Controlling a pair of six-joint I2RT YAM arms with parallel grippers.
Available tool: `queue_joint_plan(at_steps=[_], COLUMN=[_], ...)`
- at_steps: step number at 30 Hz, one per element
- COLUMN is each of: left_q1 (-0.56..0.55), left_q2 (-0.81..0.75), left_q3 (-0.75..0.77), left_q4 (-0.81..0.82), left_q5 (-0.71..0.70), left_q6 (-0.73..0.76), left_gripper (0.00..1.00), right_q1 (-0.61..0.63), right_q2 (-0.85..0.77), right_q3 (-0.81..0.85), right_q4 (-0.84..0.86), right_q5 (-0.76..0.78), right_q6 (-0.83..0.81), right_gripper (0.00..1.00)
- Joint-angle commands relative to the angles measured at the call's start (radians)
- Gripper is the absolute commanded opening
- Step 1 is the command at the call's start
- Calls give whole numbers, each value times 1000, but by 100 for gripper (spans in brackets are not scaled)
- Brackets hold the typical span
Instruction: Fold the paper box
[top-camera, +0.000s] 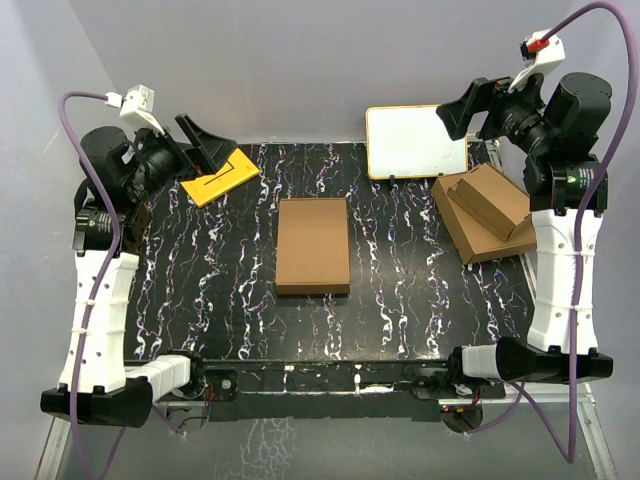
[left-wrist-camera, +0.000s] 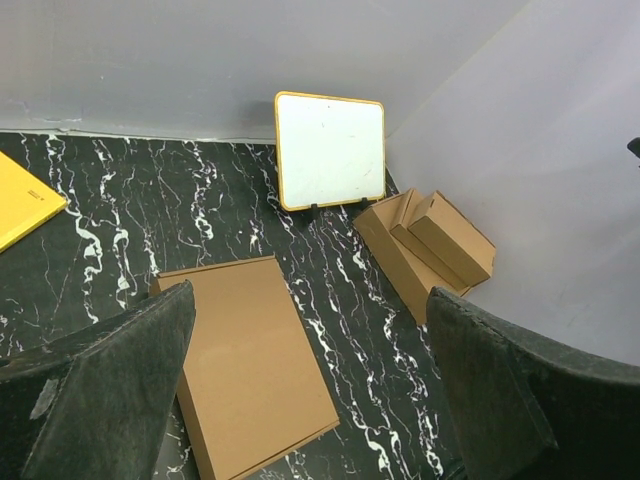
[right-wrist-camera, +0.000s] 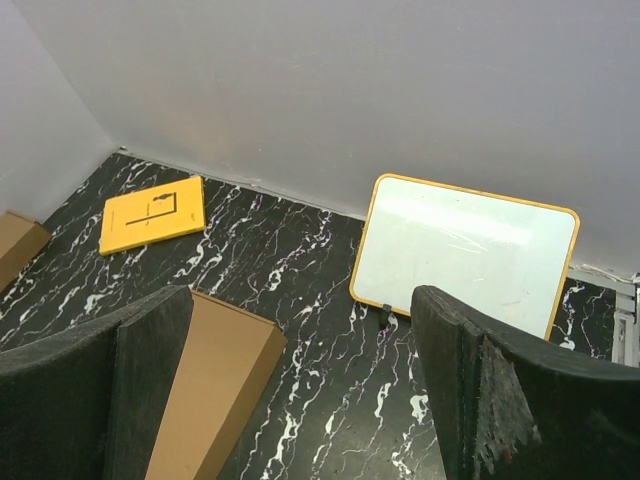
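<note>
Wide open, nothing held

Top view: the paper box (top-camera: 313, 246) lies flat and closed at the middle of the marbled bench (top-camera: 400, 300). Left wrist: the left fingers (left-wrist-camera: 110, 390) stand wide and empty, the box showing between them. Right wrist: the right fingers (right-wrist-camera: 90, 390) spread wide, holding nothing, a box corner between them

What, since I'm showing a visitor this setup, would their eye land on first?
Probably the brown paper box, lying flat in the middle of the black, white-veined table. Next comes the yellow-framed whiteboard propped upright at the back right, with a stack of cardboard boxes beside it, and the bright yellow card at the back left.
</note>
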Motion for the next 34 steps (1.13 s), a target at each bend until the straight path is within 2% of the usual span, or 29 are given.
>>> queue_joint_plan(at_steps=[1,34], left_q1=[5,4], left_q2=[1,3], left_q3=[4,-32], left_q4=[7,-3], left_q5=[12,3], left_q6=[13,35], left_gripper=[97,97], right_q1=[-9,-20], right_q2=[-11,0], right_q3=[24,23], right_q4=[23,23], right_q5=[-14,-13], right_q6=[20,-11], right_gripper=[100,100])
